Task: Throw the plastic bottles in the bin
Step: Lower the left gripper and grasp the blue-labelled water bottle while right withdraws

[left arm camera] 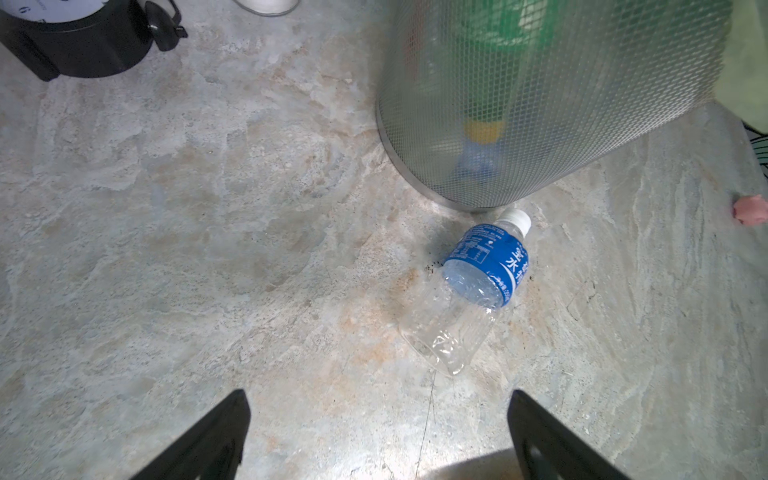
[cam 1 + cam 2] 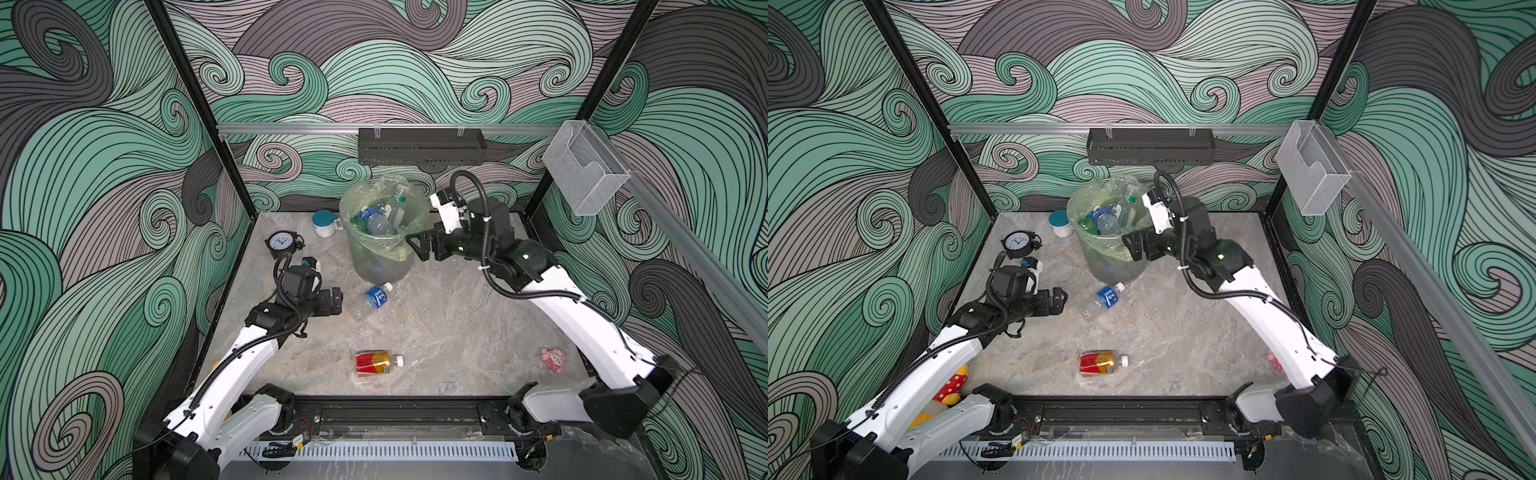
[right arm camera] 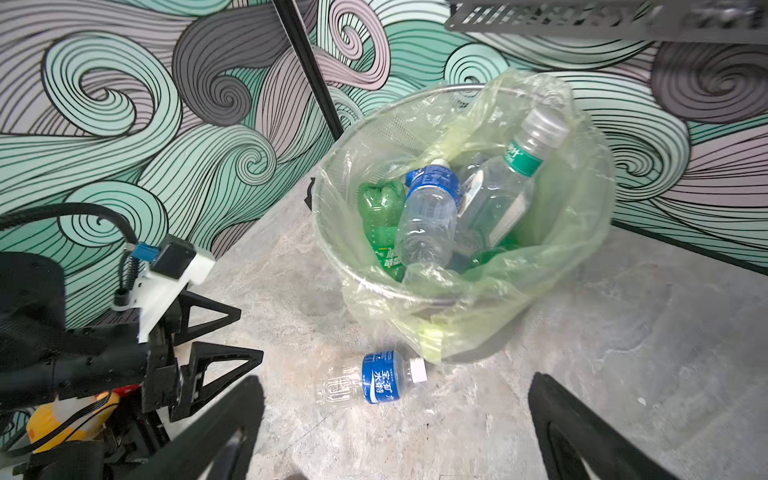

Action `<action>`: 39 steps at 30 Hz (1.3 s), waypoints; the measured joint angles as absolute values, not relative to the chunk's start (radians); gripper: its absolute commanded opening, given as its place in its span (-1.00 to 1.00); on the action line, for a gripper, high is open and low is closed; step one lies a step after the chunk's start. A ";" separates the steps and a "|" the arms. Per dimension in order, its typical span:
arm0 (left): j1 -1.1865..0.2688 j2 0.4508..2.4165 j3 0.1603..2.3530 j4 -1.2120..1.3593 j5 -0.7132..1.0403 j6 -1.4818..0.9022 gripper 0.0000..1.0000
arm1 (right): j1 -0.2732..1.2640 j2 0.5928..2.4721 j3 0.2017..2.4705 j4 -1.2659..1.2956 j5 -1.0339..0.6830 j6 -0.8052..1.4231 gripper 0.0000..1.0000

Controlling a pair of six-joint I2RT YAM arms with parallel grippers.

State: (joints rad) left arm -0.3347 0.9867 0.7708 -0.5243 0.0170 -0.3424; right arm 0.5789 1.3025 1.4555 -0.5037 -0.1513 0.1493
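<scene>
The bin [image 2: 376, 266] [image 2: 1115, 270] [image 3: 457, 328], a grey translucent bucket lined with a yellow-green bag, stands at the back. Inside lie several plastic bottles [image 2: 378, 222] [image 3: 428, 216], green and clear ones. My right gripper [image 2: 416, 247] [image 2: 1132, 247] [image 3: 395, 399] hovers open and empty at the bin's right rim. On the floor in front of the bin [image 1: 582, 124] lies a clear blue-labelled bottle [image 2: 374, 299] [image 2: 1106, 297] [image 1: 478, 282] [image 3: 374, 382]. Left of it, my left gripper [image 2: 340, 301] [image 2: 1064, 301] [image 1: 378, 415] is open and apart from it. A red-and-yellow bottle [image 2: 376, 363] [image 2: 1100, 363] lies nearer the front.
A black clock [image 2: 282, 243] and a white jar with a teal lid [image 2: 324, 222] stand left of the bin. A pink plush [image 2: 552, 359] lies front right. A red-and-yellow toy [image 2: 951, 386] sits under the left arm. A clear box [image 2: 586, 170] hangs on the right wall.
</scene>
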 measured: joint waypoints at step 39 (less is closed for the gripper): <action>-0.440 1.555 0.804 -0.229 0.226 -0.273 0.68 | 0.432 1.133 1.091 -0.421 -0.138 0.307 0.99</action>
